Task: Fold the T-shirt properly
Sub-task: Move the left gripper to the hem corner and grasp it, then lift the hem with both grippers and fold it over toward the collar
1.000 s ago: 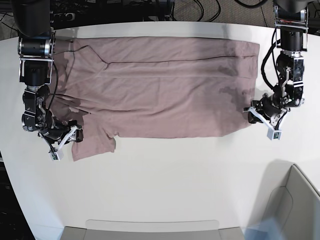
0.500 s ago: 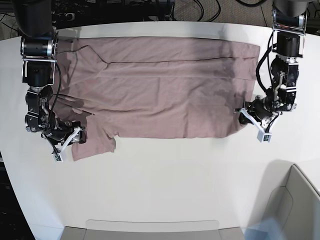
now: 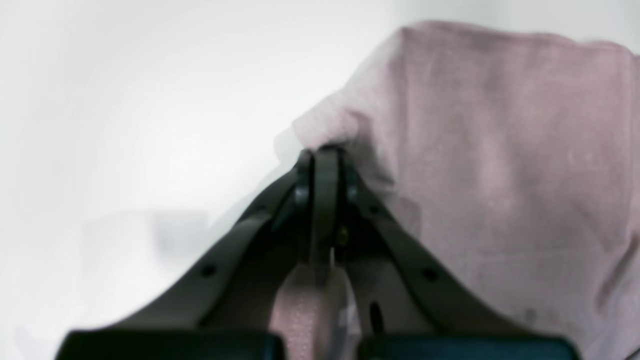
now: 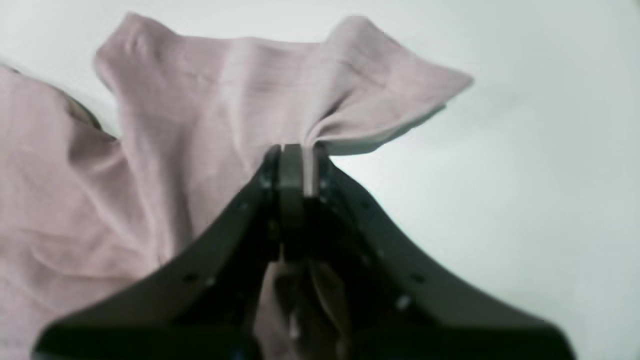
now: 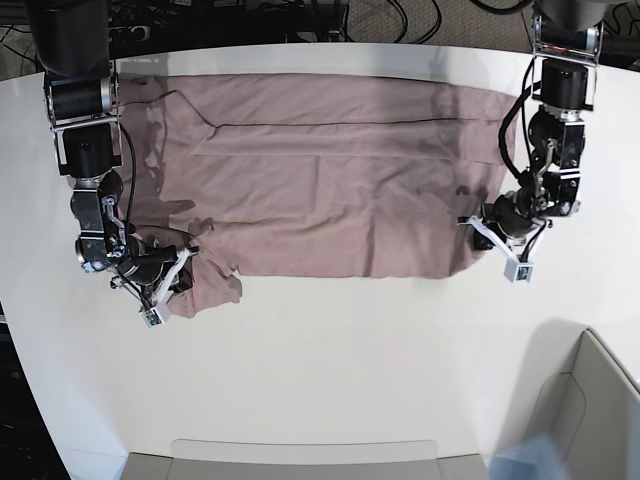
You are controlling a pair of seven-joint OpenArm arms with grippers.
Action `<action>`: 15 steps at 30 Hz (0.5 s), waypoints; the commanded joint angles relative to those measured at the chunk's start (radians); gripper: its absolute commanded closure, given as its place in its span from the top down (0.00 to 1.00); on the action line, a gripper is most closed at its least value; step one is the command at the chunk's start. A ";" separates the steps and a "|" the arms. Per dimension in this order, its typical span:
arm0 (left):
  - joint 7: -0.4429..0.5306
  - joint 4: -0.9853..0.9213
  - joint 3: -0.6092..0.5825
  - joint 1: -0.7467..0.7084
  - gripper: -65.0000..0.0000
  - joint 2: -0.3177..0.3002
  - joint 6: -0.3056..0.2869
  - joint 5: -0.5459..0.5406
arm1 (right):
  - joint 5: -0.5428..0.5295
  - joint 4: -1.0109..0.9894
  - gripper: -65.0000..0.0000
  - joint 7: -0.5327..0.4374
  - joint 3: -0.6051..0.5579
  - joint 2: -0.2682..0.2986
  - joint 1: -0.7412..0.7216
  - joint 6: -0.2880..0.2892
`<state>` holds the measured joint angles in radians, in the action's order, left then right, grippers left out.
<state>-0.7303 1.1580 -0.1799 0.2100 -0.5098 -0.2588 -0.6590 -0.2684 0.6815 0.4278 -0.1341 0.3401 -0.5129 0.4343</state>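
Observation:
The dusty-pink T-shirt [image 5: 330, 170] lies spread sideways across the far half of the white table [image 5: 350, 360], partly folded lengthwise. My left gripper [image 5: 482, 236] is at the shirt's right lower corner. In the left wrist view the gripper [image 3: 325, 152] is shut on the shirt's edge [image 3: 500, 150], and cloth shows between the fingers. My right gripper [image 5: 182, 268] is at the sleeve on the left. In the right wrist view the gripper [image 4: 295, 150] is shut on a bunched fold of the shirt [image 4: 200, 125], lifted slightly off the table.
A grey bin [image 5: 600, 400] stands at the front right corner. A flat grey tray edge [image 5: 300, 460] runs along the front. Dark cables [image 5: 300, 20] lie beyond the table's far edge.
Both grippers have moved inward with the cloth. The left gripper pulled the right lower corner leftward. The right gripper dragged the sleeve rightward, bunching it.

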 commanded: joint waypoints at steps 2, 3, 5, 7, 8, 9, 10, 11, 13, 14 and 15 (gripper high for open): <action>0.022 0.017 0.046 0.004 0.00 -0.017 -0.001 -0.012 | 0.014 0.001 0.00 0.047 -0.002 0.011 -0.026 0.005; 0.019 0.018 0.069 0.004 0.00 -0.014 -0.001 -0.014 | 0.014 0.005 0.00 0.050 0.000 0.012 -0.026 0.005; 0.013 0.030 0.121 0.001 0.00 -0.011 -0.001 -0.014 | 0.014 0.053 0.00 0.052 0.000 0.023 -0.023 0.005; 0.011 0.067 0.158 -0.024 0.00 -0.002 -0.001 -0.014 | 0.013 0.113 0.00 0.053 0.000 0.038 -0.014 0.005; 0.011 0.095 0.176 -0.034 0.00 0.000 -0.001 -0.014 | 0.013 0.140 0.00 0.053 0.001 0.040 -0.002 0.005; 0.011 0.118 0.184 -0.045 0.00 0.000 -0.001 -0.014 | 0.013 0.160 0.00 0.053 0.014 0.052 0.006 0.005; 0.011 0.138 0.191 -0.056 0.00 0.000 -0.001 -0.014 | 0.013 0.185 0.00 0.056 0.040 0.060 0.013 0.005; 0.010 0.152 0.193 -0.062 0.00 0.000 -0.001 -0.014 | 0.013 0.203 0.00 0.076 0.066 0.064 0.020 0.005; -0.018 0.162 0.191 -0.065 0.00 -0.002 -0.001 -0.014 | 0.013 0.241 0.00 0.156 0.139 0.064 0.024 0.005; -0.033 0.164 0.193 -0.065 0.00 -0.002 -0.001 -0.014 | 0.013 0.260 0.00 0.185 0.170 0.064 0.026 0.005; -0.039 0.165 0.193 -0.065 0.00 -0.002 -0.001 -0.014 | 0.013 0.278 0.00 0.208 0.198 0.064 0.029 0.008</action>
<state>-0.7933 1.3048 0.0032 0.1242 -0.4957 -0.2569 -0.6651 -0.2459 0.9394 0.6590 0.0601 0.3916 -0.4515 0.4416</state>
